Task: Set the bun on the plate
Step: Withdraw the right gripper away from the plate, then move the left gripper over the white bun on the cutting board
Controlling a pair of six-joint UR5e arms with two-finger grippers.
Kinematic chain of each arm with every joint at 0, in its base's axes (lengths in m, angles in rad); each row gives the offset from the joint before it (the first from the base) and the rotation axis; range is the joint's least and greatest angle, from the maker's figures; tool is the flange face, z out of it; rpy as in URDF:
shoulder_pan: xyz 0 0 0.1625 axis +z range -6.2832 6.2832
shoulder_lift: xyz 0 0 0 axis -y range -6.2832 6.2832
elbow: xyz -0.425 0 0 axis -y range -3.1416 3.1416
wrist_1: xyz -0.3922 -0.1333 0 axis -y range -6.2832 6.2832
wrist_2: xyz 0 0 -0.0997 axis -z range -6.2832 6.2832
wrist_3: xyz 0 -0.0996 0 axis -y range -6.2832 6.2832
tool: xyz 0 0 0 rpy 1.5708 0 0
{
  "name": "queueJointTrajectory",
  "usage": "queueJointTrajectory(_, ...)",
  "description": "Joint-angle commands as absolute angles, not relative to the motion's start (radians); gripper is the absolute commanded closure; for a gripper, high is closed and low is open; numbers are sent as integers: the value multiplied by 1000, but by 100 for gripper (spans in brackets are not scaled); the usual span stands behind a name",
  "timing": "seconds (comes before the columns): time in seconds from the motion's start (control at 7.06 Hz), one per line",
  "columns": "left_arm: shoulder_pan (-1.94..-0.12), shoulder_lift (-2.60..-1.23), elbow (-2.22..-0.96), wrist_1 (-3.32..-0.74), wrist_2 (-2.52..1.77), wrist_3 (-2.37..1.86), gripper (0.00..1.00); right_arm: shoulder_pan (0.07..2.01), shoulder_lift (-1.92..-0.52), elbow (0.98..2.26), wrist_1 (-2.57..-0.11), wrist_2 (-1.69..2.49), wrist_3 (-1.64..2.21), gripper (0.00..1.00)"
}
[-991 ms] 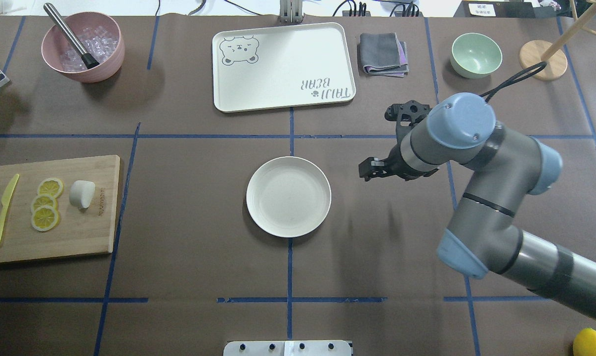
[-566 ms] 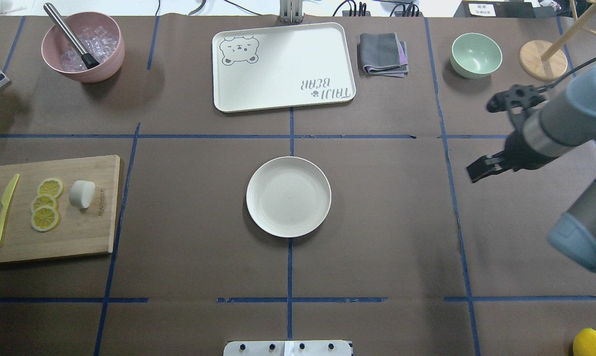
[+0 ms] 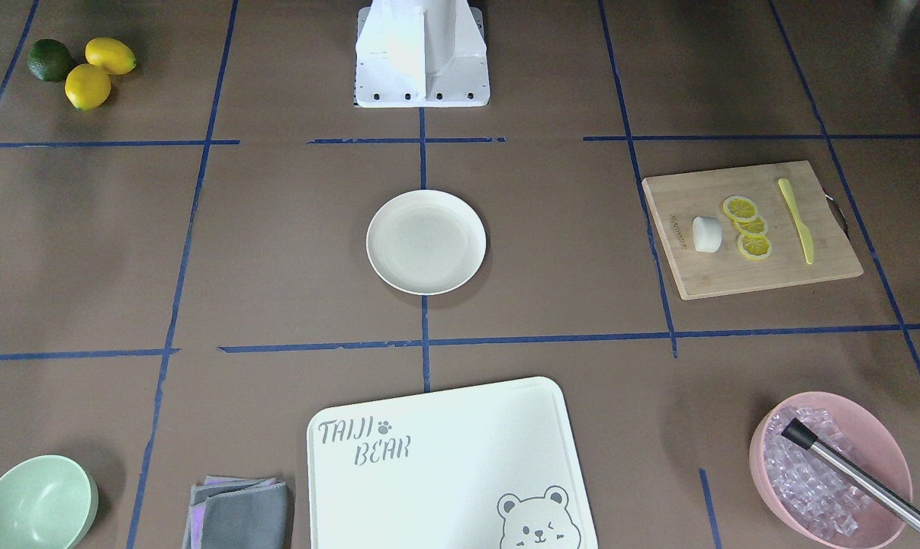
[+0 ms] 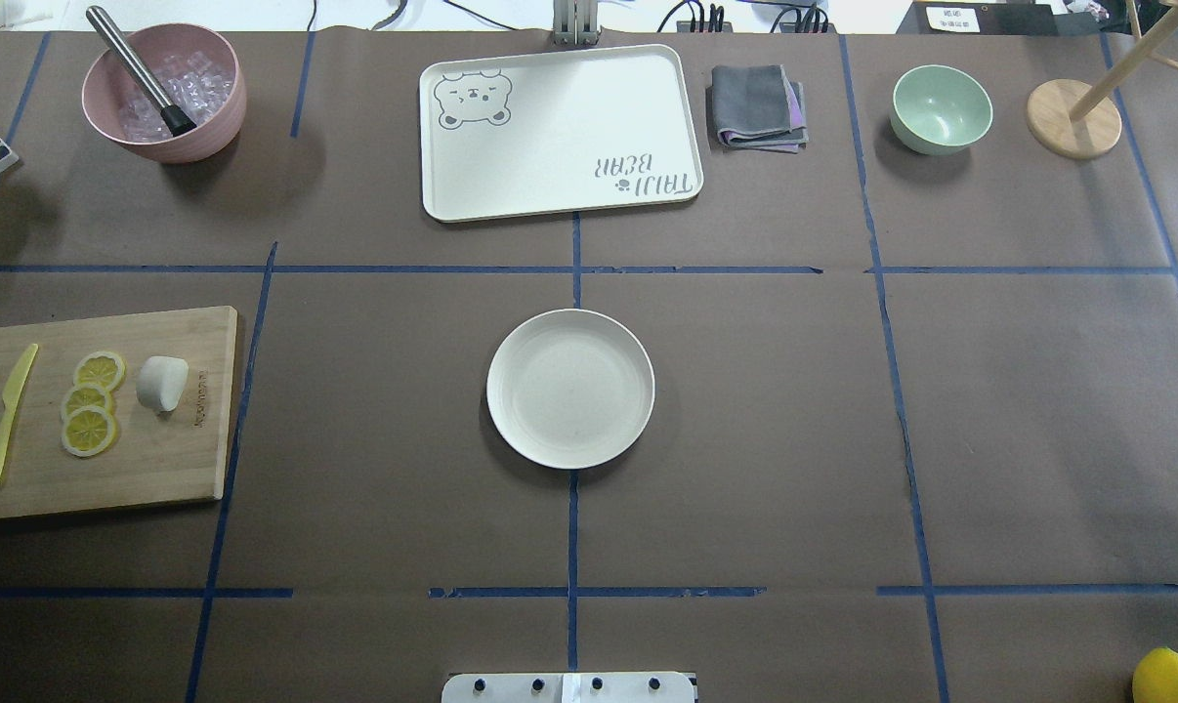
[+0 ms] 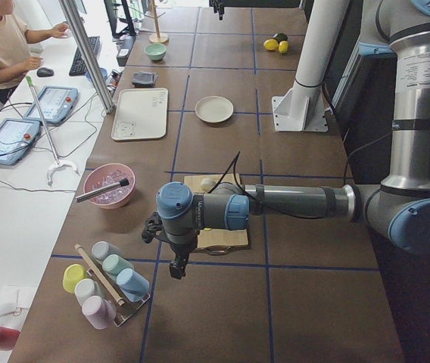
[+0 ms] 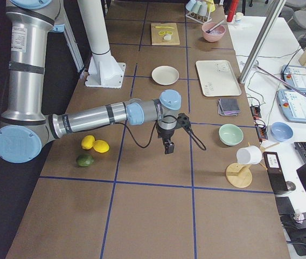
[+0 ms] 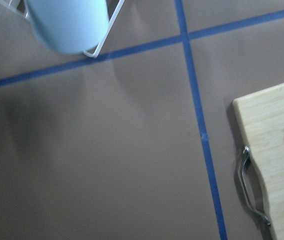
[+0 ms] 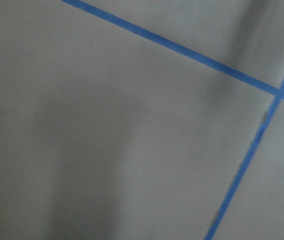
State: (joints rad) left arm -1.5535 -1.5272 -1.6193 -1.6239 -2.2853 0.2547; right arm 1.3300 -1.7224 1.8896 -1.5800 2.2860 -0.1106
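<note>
The bun [image 4: 162, 383] sits on the cutting board [image 4: 159, 469] at the 9 o'clock side of the overhead view. It is just beside the lemon slices [image 4: 91, 402], at their 3 o'clock, and seems to lie on its side, though it is too small to be sure. A yellow knife [image 4: 8, 415] lies at 9 o'clock of the slices. The plate [image 4: 569, 389] stands bare in the middle of the worktop [image 4: 765, 439], well apart from the bun, which is at its 9 o'clock.

Neither arm shows in the overhead or front-facing view. In the exterior left view the left tool [image 5: 176, 268] points down over the worktop, just off the board's near end. Whether it is spread or pressed together I cannot tell. Its wrist camera sees the board's metal handle [image 7: 249, 187] at 4 o'clock and a pale blue cup [image 7: 67, 22] at 11 o'clock.

In the exterior right view the right tool [image 6: 168, 147] hangs over bare worktop, with two lemons [image 6: 95, 144] and a lime [image 6: 84, 160] at its 9 o'clock and the mint-green bowl [image 6: 230, 134] at its 3 o'clock. Its state I cannot tell either.
</note>
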Motion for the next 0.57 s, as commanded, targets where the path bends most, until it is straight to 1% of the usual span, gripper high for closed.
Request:
queueJointTrajectory(0.0, -1551, -1551, -1621, -1690, -2293, 159, 0, 1491, -1779, 1803, -1580, 2309, -239, 0)
queueJointTrajectory(0.28, -1551, -1554, -1624, -1698, -2405, 43, 0, 1540, -1811, 1801, -1580, 2309, -229, 0)
queueJointTrajectory(0.42, -1510, -1557, -1669, -1791, -2408, 28, 0, 1543, -1813, 1801, -1580, 2328, -222, 0)
